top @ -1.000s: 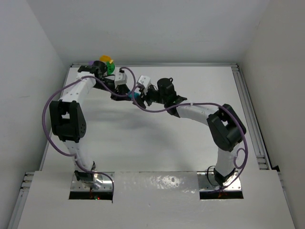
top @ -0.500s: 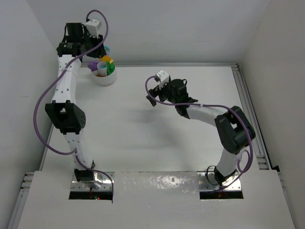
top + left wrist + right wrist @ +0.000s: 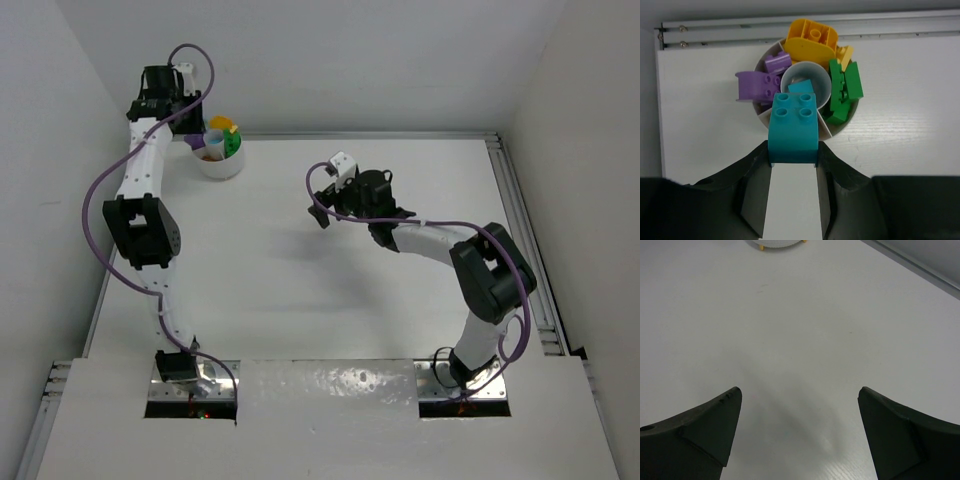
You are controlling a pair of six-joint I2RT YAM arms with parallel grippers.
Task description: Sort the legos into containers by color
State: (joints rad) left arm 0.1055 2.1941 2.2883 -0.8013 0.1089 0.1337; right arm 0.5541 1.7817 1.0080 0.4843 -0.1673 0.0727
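My left gripper [image 3: 792, 152] is shut on a teal lego [image 3: 792, 127], held by its sides above the near rim of the round white bowl [image 3: 763, 118]. Inside the bowl's sections lie purple legos [image 3: 757, 85], a yellow-orange lego [image 3: 810, 42] and green legos [image 3: 845, 90]; another teal lego [image 3: 801, 86] sits in the centre cup. From above, the left gripper [image 3: 160, 88] hangs high at the far left corner beside the bowl [image 3: 222, 166]. My right gripper [image 3: 320, 205] hovers over mid-table, open and empty, its fingers [image 3: 715, 420] wide apart.
A metal rail [image 3: 790, 30] runs along the table's far edge just behind the bowl. White walls close in the far and left sides. The bowl's edge [image 3: 775, 244] shows at the top of the right wrist view.
The two grippers were together at mid-table over a teal lego. The left arm has since swung up to the far left corner by the bowl. The right gripper has opened and drawn back.
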